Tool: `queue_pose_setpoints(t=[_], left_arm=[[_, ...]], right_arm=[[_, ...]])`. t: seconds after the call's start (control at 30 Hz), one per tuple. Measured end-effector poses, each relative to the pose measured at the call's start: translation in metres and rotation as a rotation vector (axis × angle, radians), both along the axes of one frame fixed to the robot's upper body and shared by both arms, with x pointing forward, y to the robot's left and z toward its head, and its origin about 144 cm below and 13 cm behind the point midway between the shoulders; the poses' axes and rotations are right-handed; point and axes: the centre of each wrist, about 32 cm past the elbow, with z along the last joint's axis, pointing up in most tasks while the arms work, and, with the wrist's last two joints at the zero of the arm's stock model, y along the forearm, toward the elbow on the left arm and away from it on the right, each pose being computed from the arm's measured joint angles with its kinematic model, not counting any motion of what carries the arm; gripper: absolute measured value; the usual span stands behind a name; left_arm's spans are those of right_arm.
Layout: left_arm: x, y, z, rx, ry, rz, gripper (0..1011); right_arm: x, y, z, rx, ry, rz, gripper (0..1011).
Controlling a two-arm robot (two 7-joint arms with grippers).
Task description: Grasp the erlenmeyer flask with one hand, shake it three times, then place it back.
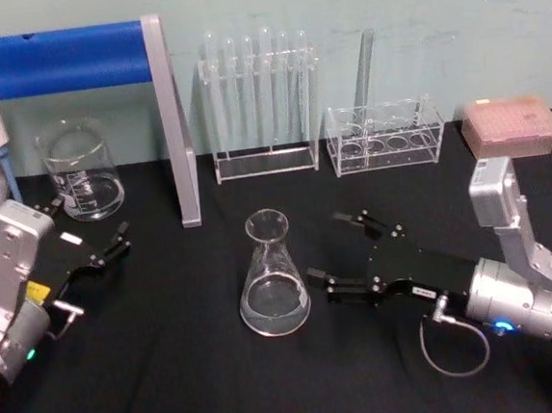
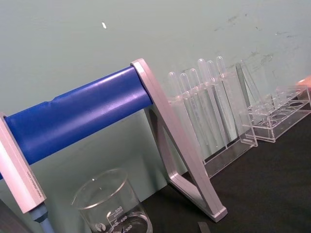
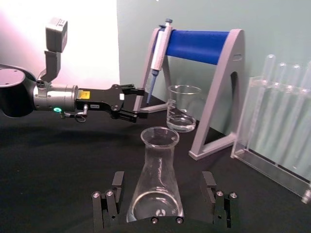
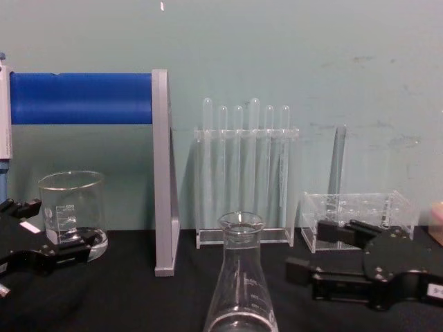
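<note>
Fingers [image 1: 326,281] of my right gripper [image 1: 326,248] stood spread beside the erlenmeyer flask [image 1: 272,276]; fragile, slippery glass, I judged, best pinched gently at its neck.

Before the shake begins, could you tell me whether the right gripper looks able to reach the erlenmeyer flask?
Probably yes: the right gripper is open beside the erlenmeyer flask, facing it, with nothing between; the wrist view frames the flask between its spread jaws.

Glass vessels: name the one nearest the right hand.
The erlenmeyer flask, conical and narrow-necked, directly before the open right hand; the squat beaker stands far left.
</note>
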Motion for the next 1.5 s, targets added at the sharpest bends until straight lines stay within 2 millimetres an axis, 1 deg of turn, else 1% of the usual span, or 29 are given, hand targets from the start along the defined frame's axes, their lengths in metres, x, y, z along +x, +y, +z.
queue_pose_setpoints(t=[0.33, 0.7, 1.0, 1.5], left_arm=[[0.0, 0.0, 0.0, 0.0, 0.0, 0.0, 1001], [0.0, 0.0, 0.0, 0.0, 0.0, 0.0, 1000], [0.0, 0.0, 0.0, 0.0, 0.0, 0.0, 1001], [0.0, 0.0, 0.0, 0.0, 0.0, 0.0, 1001]], right_arm=[[0.02, 0.017, -0.003, 0.004, 0.006, 0.048, 1000], [0.035, 0.03, -0.004, 0.017, 0.011, 0.06, 1000], [0.043, 0.038, -0.006, 0.018, 0.024, 0.068, 1000], [0.051, 0.045, -0.008, 0.018, 0.039, 0.075, 1000]])
